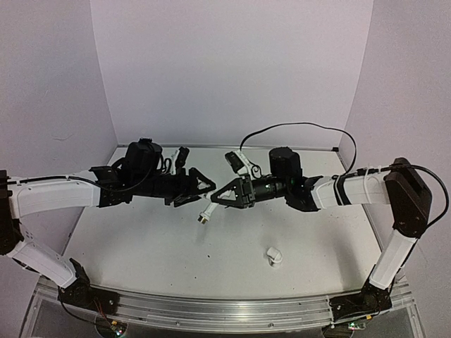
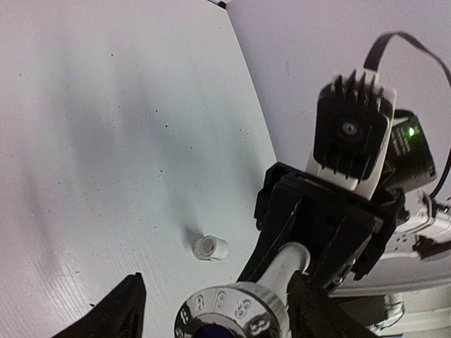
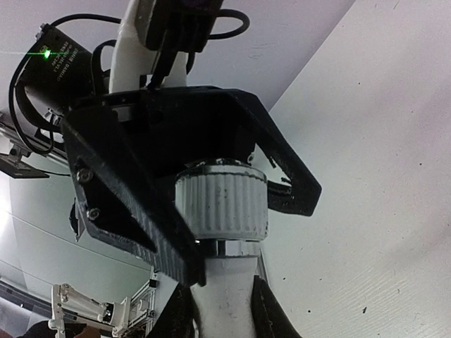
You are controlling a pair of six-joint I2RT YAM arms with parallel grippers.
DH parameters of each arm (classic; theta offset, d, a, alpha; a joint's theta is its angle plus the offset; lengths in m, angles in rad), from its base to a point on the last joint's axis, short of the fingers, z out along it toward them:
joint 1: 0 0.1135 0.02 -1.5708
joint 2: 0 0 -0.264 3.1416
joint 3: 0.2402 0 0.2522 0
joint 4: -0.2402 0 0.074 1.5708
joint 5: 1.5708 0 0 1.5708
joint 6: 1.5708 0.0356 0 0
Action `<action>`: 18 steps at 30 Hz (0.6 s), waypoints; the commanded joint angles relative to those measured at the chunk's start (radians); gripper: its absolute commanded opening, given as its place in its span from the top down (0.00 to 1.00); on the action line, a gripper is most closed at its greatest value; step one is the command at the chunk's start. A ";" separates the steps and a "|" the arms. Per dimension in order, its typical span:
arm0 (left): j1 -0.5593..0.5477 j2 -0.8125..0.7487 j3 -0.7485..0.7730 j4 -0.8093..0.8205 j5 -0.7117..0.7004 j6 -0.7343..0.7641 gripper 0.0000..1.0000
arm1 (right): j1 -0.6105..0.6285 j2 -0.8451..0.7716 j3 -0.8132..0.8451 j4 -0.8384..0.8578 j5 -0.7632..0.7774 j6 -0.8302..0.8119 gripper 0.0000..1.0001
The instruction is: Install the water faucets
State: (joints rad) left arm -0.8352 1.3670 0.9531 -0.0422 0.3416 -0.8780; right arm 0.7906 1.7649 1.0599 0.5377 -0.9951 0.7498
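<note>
One white faucet [image 1: 206,213] hangs in the air between the two grippers at mid table. My right gripper [image 1: 221,195] is shut on its white stem [image 3: 227,303]. The faucet's ribbed white knob [image 3: 221,203] with a silvery band sits above the stem. My left gripper [image 1: 200,188] is open, and its fingers [image 3: 141,211] straddle that knob. In the left wrist view the knob's silvery end [image 2: 232,311] lies between my left gripper's [image 2: 218,299] jaws, with a gap on the left side. A second small white tubular part [image 1: 273,256] lies on the table [image 1: 141,246], also in the left wrist view [image 2: 211,247].
The right gripper's black body and wrist camera [image 2: 349,134] fill the right of the left wrist view. Black cables [image 1: 296,127] loop over the back of the table. Lilac walls [image 1: 232,63] close the back and sides. A metal rail [image 1: 211,310] runs along the near edge.
</note>
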 commanded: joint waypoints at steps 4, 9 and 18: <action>0.001 0.000 0.000 0.117 -0.004 -0.059 0.69 | 0.020 -0.021 0.025 0.088 0.020 -0.025 0.92; 0.000 -0.019 -0.026 0.118 -0.100 -0.106 0.99 | 0.033 -0.038 -0.020 0.080 0.196 -0.028 0.46; 0.007 -0.095 -0.110 0.074 -0.428 -0.418 1.00 | 0.208 -0.103 -0.005 -0.234 0.803 -0.270 0.02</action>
State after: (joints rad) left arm -0.8352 1.3422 0.8616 0.0376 0.1120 -1.1076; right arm 0.8894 1.7344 1.0306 0.4255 -0.5381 0.6384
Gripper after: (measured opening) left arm 0.356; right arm 0.960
